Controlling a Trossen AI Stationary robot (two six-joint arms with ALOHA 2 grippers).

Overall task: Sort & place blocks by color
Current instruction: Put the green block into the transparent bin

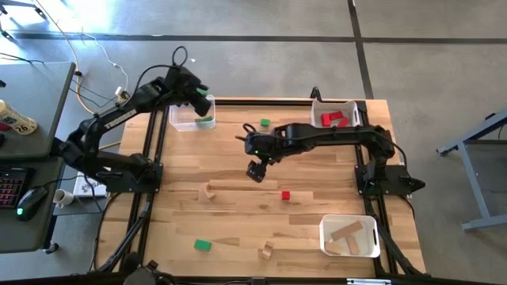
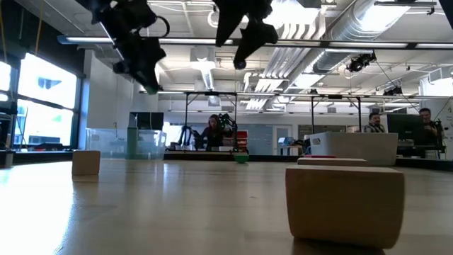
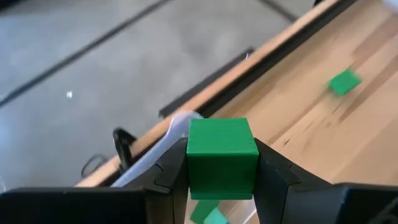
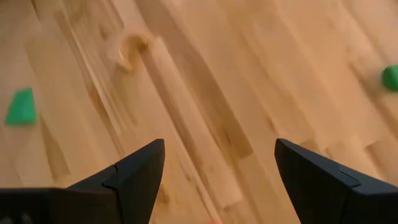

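Note:
My left gripper (image 1: 200,101) hovers over the clear bin (image 1: 184,120) at the table's far left, shut on a green cube (image 3: 222,155). More green pieces (image 3: 208,214) lie in that bin below it. My right gripper (image 1: 255,170) hangs open above the table's middle, over bare table top and touching nothing. Loose on the table are a green block (image 1: 264,123), a red block (image 1: 285,195), another green block (image 1: 203,245) and plain wood pieces (image 1: 210,190) (image 1: 265,252). My left gripper pinches the green cube between its two fingers (image 3: 277,180), one on each opposite side face (image 3: 254,163). The cube's top and front face stand out beyond the fingers. It is lifted clear and sits above the bin's rim (image 3: 171,127).
A bin with red blocks (image 1: 334,117) stands at the far right and a bin with wood pieces (image 1: 348,236) at the near right. In the low view two wood blocks (image 2: 345,202) (image 2: 85,162) sit close to the near edge. People sit in the room behind.

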